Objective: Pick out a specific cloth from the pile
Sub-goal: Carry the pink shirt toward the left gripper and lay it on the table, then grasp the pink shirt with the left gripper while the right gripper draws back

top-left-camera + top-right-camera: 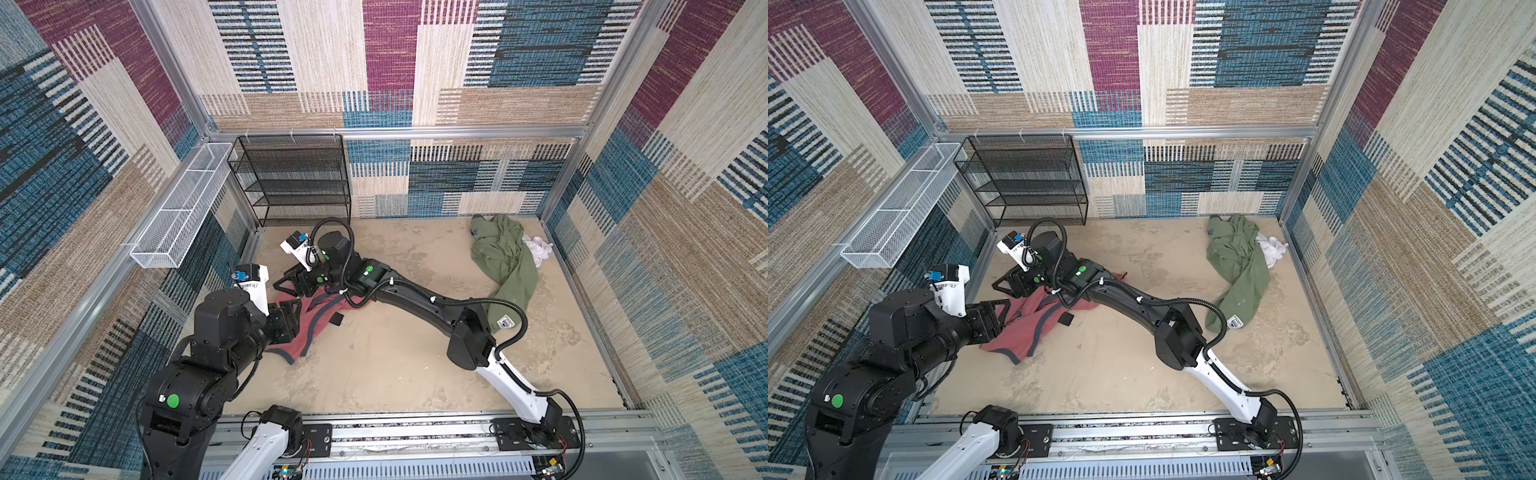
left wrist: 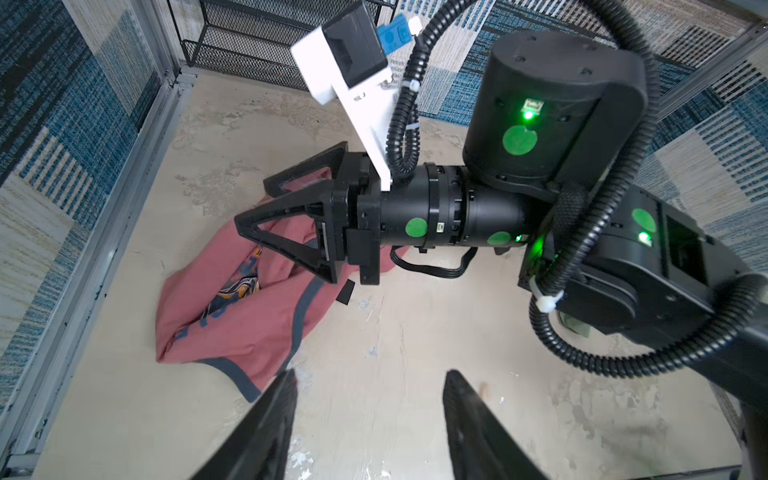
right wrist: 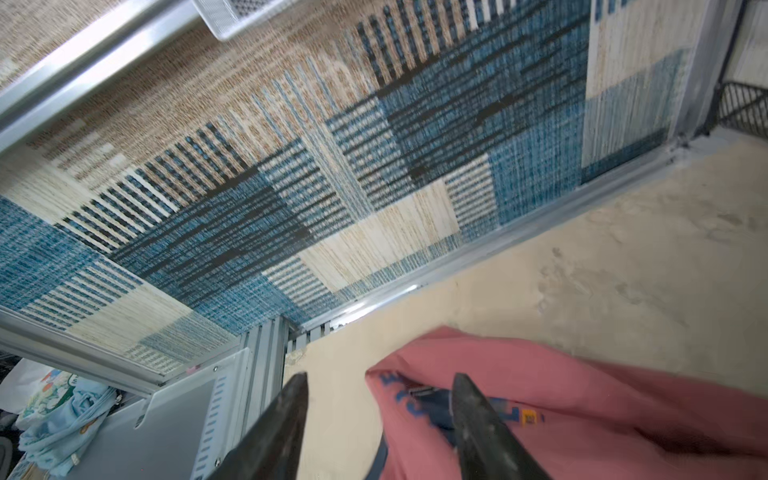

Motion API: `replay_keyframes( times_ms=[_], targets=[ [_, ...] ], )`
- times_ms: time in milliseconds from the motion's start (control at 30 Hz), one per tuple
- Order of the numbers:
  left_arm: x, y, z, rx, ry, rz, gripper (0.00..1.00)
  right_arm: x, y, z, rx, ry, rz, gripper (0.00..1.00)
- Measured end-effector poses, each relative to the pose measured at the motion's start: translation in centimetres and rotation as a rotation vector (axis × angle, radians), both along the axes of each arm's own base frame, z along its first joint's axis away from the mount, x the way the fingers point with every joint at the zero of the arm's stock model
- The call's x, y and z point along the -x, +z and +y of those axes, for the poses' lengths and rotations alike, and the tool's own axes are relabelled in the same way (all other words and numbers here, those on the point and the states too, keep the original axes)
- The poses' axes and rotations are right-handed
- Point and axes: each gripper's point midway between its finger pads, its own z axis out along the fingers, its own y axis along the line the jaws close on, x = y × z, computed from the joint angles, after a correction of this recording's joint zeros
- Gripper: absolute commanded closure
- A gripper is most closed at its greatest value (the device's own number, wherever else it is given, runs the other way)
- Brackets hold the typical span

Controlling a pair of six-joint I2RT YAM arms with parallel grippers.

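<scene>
The faded red cloth (image 1: 309, 328) lies crumpled on the sandy floor (image 1: 395, 365) at the left, well apart from the pile (image 1: 509, 266) of olive green garment (image 1: 1241, 266) and white cloth (image 1: 1271, 248) in the far right corner. The step in hand looks like letting go and backing off. The left gripper (image 2: 368, 409) hangs just beside the cloth's near edge with its jaws parted and nothing between them. The right gripper (image 2: 259, 203), reaching across from the right, sits over the cloth's far side with its jaws apart; the left wrist view shows red fabric behind them but no pinch. To finish well, I would lift both grippers straight up so no fold catches on a fingertip (image 3: 461, 384) and drags. The black mesh shelf (image 1: 291, 178) and white wire basket (image 1: 183, 208) stand close along the left walls, and a small black square (image 1: 337, 319) lies just beside the cloth. The right arm's cable loop hangs low over the fabric and may snag it.
</scene>
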Motion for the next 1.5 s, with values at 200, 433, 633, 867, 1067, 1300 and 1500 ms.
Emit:
replay_keyframes(
  times_ms=[200,433,633,867,1067,1300,1500],
  targets=[
    [-0.8,-3.0,-0.2,-0.017,0.011,0.097,0.39,0.7,1.0,-5.2,0.028,-0.09,-0.008,0.34],
    [-1.4,-11.5,0.7,-0.042,0.118,0.35,0.34,-1.8,0.9,-15.8,-0.022,-0.265,0.034,0.33],
    [0.1,-18.5,4.2,0.041,0.373,0.554,0.32,-2.8,0.7,-21.8,-0.058,-0.352,0.062,0.33],
    [-0.8,-19.8,6.9,0.235,0.586,0.567,0.3,-3.5,0.4,-24.7,-0.097,-0.37,0.088,0.33],
    [-2.6,-22.3,10.1,0.395,0.749,0.595,0.3,-4.1,0.3,-25.9,-0.123,-0.362,0.11,0.33],
    [-4.8,-24.2,13.1,0.532,0.834,0.574,0.29,-4.9,-0.1,-26.7,-0.133,-0.356,0.13,0.34],
    [-6.9,-26.6,14.7,0.582,0.853,0.596,0.34,-6.1,-0.8,-27.7,-0.125,-0.384,0.142,0.34]
  ],
)
